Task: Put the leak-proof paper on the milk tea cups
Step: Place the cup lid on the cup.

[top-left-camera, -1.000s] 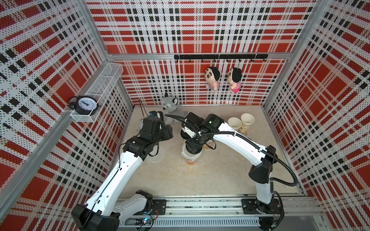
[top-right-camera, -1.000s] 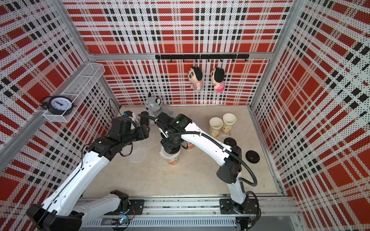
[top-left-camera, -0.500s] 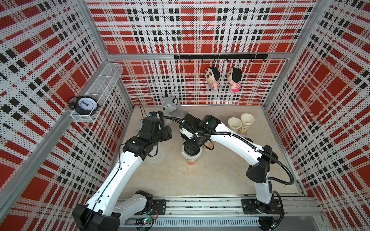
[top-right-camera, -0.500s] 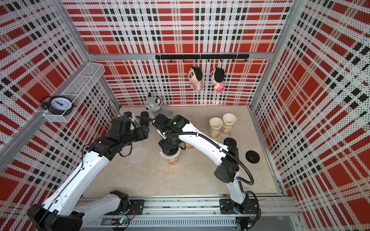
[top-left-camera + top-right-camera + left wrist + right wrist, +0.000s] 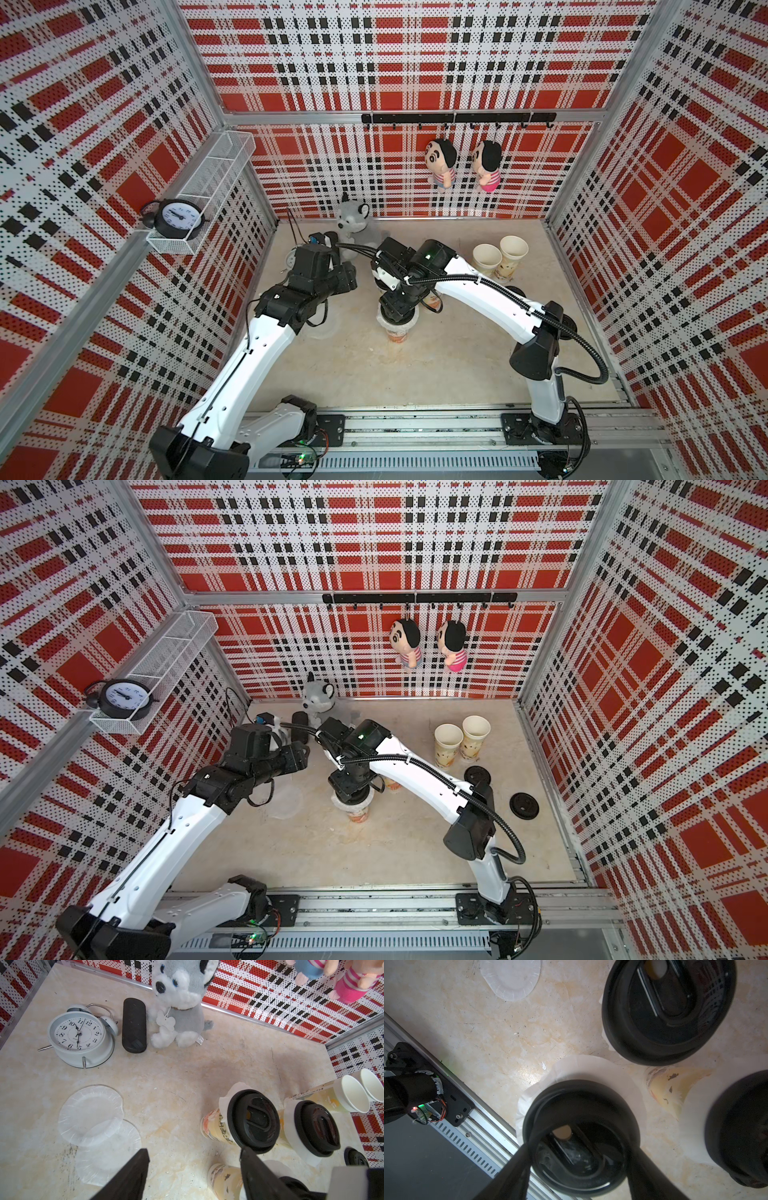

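My right gripper point(image 5: 579, 1157) is shut on a black lid point(image 5: 581, 1130), one finger at each side of its rim. The lid rests on a sheet of leak-proof paper point(image 5: 623, 1076) spread over a milk tea cup point(image 5: 398, 334) in mid table. Two more milk tea cups point(image 5: 216, 1126) point(image 5: 287, 1124) stand beside it with paper and black lids on. Two uncovered cups point(image 5: 448, 737) point(image 5: 476, 729) stand at the back right. Loose leak-proof paper sheets point(image 5: 89, 1109) point(image 5: 116, 1147) lie overlapping on the table. My left gripper point(image 5: 193, 1153) hovers open and empty by them.
A white alarm clock point(image 5: 79, 1036), a black case point(image 5: 134, 1024) and a husky plush point(image 5: 178, 1001) sit along the back left. Two loose black lids point(image 5: 477, 775) point(image 5: 524, 805) lie at the right. Two dolls point(image 5: 440, 162) hang on the back wall.
My right arm has shifted slightly to the left above the middle cup, still holding the lid. The left arm has not moved.
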`<act>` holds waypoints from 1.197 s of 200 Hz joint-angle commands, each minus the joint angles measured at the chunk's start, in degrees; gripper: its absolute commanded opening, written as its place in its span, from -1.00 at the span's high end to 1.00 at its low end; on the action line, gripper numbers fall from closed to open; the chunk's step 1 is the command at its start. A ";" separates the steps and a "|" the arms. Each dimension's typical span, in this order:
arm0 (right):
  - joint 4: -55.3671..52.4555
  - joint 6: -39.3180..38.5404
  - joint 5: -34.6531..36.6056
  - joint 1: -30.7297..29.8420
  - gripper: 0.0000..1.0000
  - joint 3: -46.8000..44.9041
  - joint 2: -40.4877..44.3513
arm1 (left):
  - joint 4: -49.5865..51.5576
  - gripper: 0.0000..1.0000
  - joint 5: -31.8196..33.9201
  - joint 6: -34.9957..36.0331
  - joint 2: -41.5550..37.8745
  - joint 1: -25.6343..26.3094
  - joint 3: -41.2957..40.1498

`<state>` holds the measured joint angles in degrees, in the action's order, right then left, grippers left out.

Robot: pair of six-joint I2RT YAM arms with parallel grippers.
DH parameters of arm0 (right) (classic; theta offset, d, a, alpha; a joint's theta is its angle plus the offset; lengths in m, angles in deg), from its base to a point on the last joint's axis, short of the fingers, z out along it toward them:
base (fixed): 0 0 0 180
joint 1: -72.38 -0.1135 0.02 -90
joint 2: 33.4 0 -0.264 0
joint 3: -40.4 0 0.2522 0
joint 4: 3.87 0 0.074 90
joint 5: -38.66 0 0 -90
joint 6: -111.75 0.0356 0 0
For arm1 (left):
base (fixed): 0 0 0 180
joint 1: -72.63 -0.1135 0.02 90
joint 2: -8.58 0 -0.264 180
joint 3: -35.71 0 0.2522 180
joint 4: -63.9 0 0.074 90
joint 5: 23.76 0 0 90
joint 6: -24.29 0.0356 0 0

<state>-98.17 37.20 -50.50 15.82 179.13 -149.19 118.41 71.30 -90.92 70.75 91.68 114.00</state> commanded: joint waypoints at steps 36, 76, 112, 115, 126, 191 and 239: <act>-1.25 -0.49 -0.31 -0.71 -0.35 -0.43 -1.11 | -0.15 -0.46 -0.39 0.65 -1.48 -0.50 -1.03; -1.21 -0.58 -0.40 -0.82 -0.37 -0.64 -1.74 | -0.14 -0.46 -0.41 0.76 -1.78 -0.64 -1.31; -1.18 -0.52 -0.40 -0.83 -0.41 -0.53 -2.13 | -0.19 -0.46 -0.44 0.77 -1.88 -0.77 -1.50; -1.14 -0.52 -0.39 -0.84 -0.42 -0.55 -2.16 | -0.15 -0.46 -0.43 0.73 -1.90 -0.77 -1.51; -1.15 -0.50 -0.34 -0.79 -0.44 -0.51 -2.25 | -0.15 -0.46 -0.50 0.82 -1.92 -0.77 -1.55; -1.22 -0.33 -0.23 -0.88 -0.57 0.60 -2.87 | 0.03 -0.46 -0.50 0.92 -2.27 -1.12 -1.70; -1.24 -0.15 0.06 -0.85 -0.69 1.73 -3.00 | 0.03 -0.46 -0.75 1.02 -2.49 -1.29 -1.75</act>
<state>-98.21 37.24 -50.52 15.74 179.11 -151.35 118.41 71.08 -90.90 69.15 91.00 113.04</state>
